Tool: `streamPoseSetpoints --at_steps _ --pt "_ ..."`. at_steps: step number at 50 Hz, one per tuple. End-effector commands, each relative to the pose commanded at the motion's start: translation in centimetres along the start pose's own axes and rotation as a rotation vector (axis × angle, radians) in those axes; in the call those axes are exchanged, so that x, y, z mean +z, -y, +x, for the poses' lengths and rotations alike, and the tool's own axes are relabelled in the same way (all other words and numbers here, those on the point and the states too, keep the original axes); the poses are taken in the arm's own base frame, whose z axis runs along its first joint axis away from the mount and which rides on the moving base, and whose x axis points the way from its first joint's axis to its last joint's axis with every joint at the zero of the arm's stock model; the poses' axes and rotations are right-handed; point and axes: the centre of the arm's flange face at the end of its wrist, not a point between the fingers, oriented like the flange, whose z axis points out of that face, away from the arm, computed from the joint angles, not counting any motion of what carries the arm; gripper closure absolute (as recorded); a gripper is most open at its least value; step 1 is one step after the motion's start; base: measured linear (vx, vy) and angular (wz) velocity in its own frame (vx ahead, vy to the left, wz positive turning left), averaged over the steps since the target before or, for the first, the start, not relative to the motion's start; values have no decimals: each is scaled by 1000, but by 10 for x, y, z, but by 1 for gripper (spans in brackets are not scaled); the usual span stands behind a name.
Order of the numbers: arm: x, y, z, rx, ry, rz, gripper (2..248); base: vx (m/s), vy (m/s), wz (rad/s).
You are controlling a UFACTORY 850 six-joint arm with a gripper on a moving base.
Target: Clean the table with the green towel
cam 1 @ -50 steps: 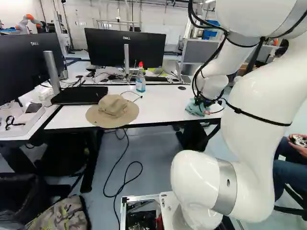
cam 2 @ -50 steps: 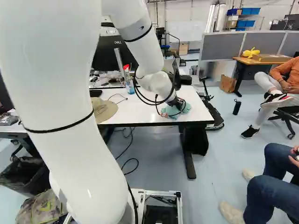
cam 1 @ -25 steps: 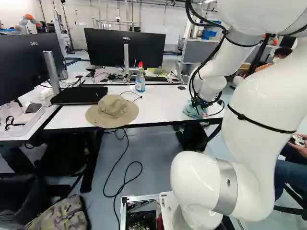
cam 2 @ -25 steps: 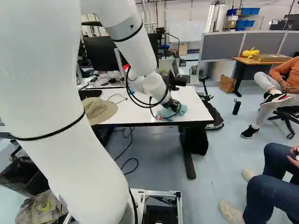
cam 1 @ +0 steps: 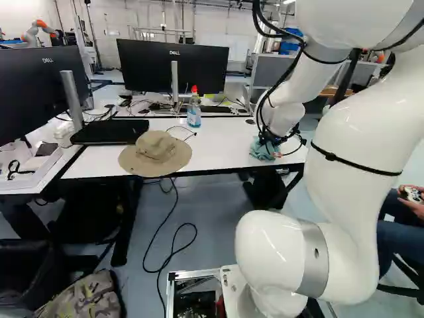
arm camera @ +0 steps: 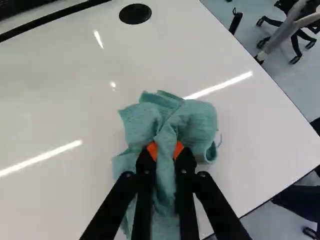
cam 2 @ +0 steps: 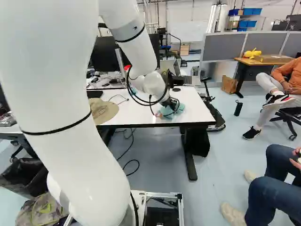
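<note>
Gripper [cam 2: 172, 102] clamped on green towel [arm camera: 195, 120]

Right of the hat [cam 1: 156, 151] in the left base view, the towel sits near the front edge of the table [cam 1: 222, 146]. White tabletop stretches between them; a spray bottle [cam 1: 193, 115] stands beyond the hat. Both fingers pinch bunched cloth, slightly apart.

The arm [cam 1: 348, 205] is glossy white, all smooth tubes and rounded joints. A silver-grey band [cam 1: 313, 258] with a small dark oval mark rings the joint at the lower middle of the left base view; another band [cam 1: 399, 28] shows at its upper right. Thin black straps [cam 2: 56, 127] circle the white shell, and black cables [cam 1: 262, 109] loop beside it. The pincer [cam 2: 171, 103] is black; in the wrist view it has slim linked bars, small round screws [arm camera: 202, 174] and orange pads [arm camera: 152, 150].
</note>
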Motion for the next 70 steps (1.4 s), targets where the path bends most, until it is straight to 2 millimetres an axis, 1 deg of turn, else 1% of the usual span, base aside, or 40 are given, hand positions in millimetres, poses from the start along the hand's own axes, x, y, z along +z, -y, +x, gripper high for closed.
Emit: streamPoseSetpoints --at_steps 8,31,37,42,49,55,70 --pt "7 -9 8 15 -3 -12 197 0 0 0" --pt "18 -45 21 69 -11 -57 197 0 0 0" --pt "19 -55 22 84 -12 -69 197 0 0 0" --pt "15 -60 18 92 -10 -76 197 0 0 0" --pt "8 -63 9 100 -6 -82 197 0 0 0" --pt "1 -62 1 99 -2 -82 197 0 0 0" --pt "-9 -43 -11 71 3 -58 197 0 0 0"
